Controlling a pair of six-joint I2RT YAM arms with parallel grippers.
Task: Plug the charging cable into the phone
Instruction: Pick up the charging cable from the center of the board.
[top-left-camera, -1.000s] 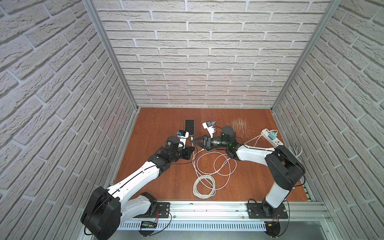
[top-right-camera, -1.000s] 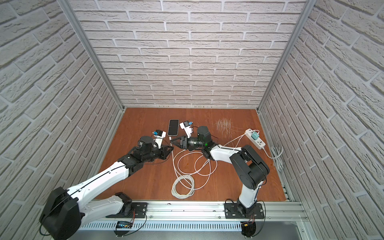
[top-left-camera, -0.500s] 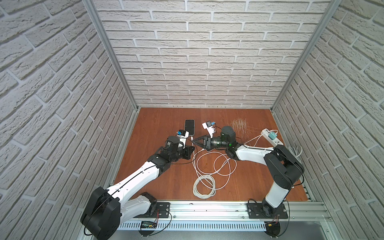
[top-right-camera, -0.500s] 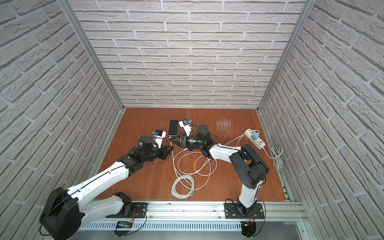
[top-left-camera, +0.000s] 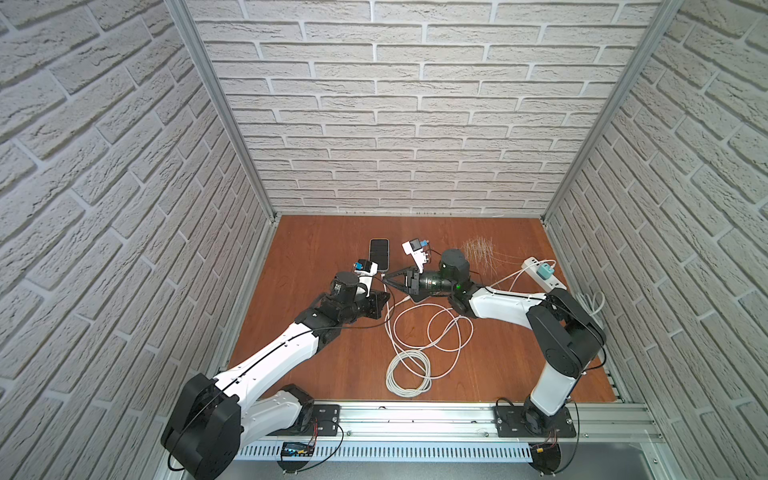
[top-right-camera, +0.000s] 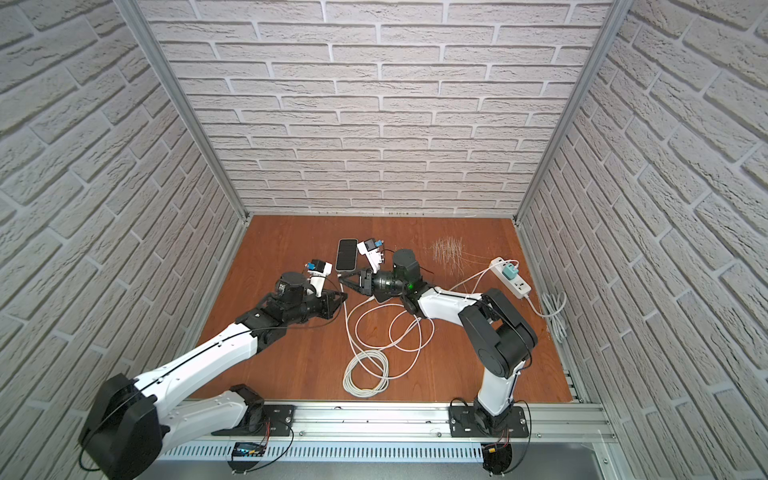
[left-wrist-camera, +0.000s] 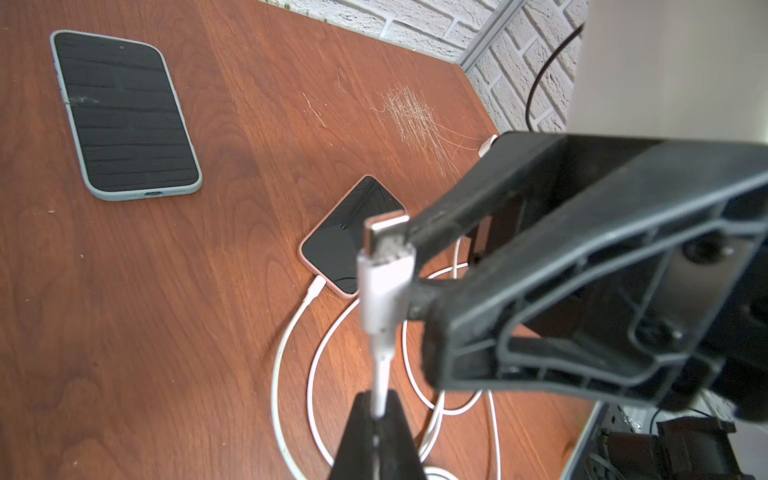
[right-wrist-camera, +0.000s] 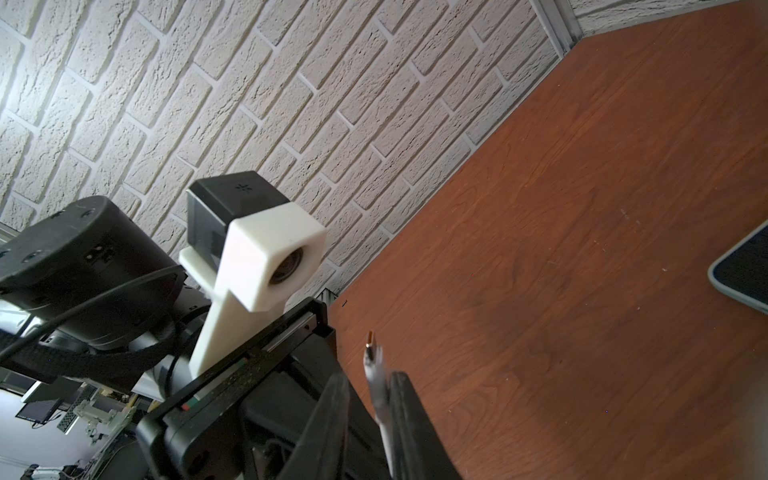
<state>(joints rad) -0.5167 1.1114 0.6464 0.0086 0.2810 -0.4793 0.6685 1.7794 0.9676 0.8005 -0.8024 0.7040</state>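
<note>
Currently cable plug (left-wrist-camera: 384, 270) stands inside right end effector (right-wrist-camera: 369, 380).

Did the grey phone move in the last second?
No. In both top views the grey phone lies just where it did, with the same gap to the scratched patch of the table.

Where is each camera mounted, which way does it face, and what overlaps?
Top views: high above the front rail, looking down on the red-brown wooden table; left arm and right arm fully visible.
Left wrist: on the left arm, facing past the left gripper, shut on the white charging cable, toward the grey-cased phone; right gripper shows.
Right wrist: on the right arm, facing along its gripper toward the left arm's white-mounted camera.
Shared: both wrist views show the cable's plug.
</note>
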